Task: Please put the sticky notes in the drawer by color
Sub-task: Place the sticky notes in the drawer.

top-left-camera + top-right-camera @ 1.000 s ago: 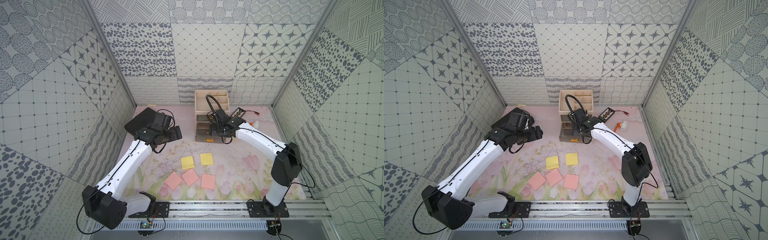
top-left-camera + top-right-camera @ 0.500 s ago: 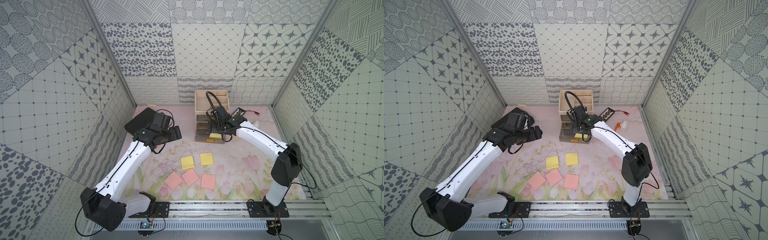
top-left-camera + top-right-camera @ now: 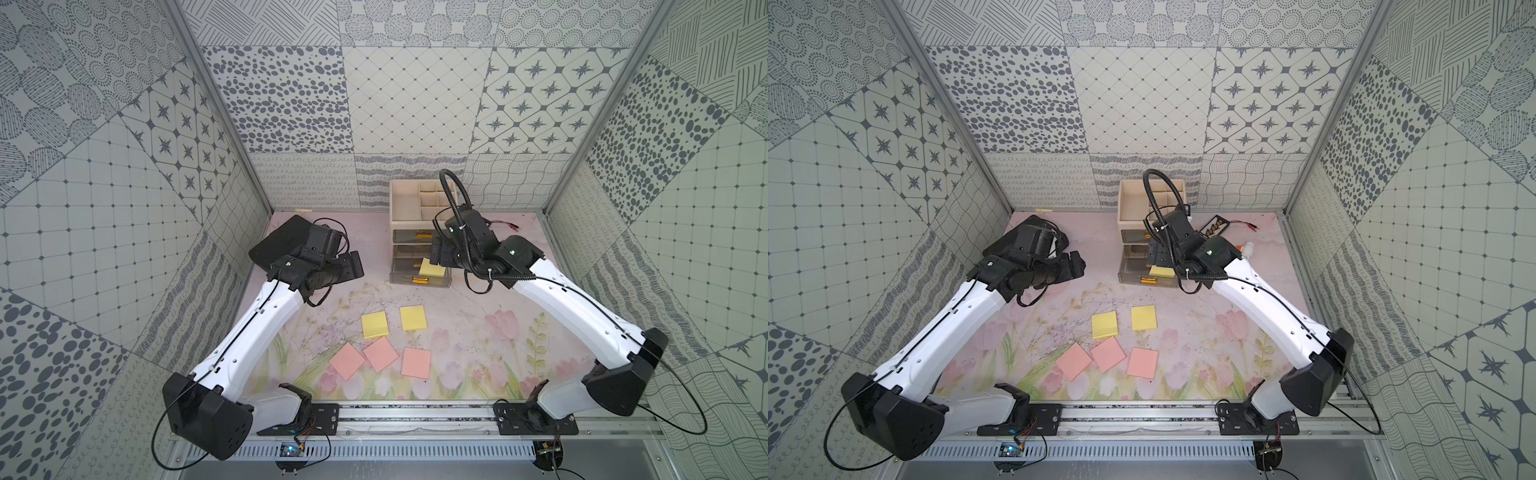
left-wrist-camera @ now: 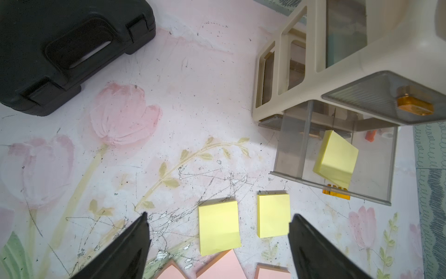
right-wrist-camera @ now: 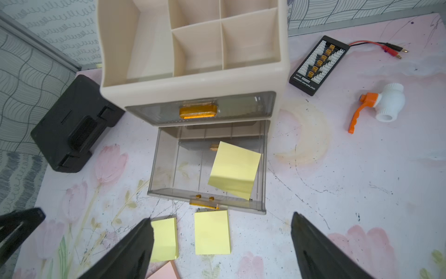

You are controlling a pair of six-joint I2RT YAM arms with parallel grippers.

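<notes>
The cream drawer chest (image 3: pixel 409 203) stands at the back, its middle grey drawer (image 5: pixel 207 203) pulled out. One yellow sticky-note pad (image 5: pixel 235 169) lies tilted inside it, leaning on a side wall. Two yellow pads (image 3: pixel 375 326) (image 3: pixel 413 318) and three pink pads (image 3: pixel 347 360) (image 3: pixel 380 353) (image 3: pixel 416 362) lie flat on the mat. My right gripper (image 5: pixel 220 217) hangs open and empty high above the open drawer. My left gripper (image 4: pixel 220 215) is open and empty too, hovering left of the chest.
A flat black case (image 3: pixel 282 241) lies at the back left under my left wrist. Right of the chest are a black connector board with red leads (image 5: pixel 318 64) and a white valve with an orange handle (image 5: pixel 383 101).
My right gripper opened wider and drew back from the drawer, and the yellow pad it covered now lies loose in the drawer. The left arm barely moved.
</notes>
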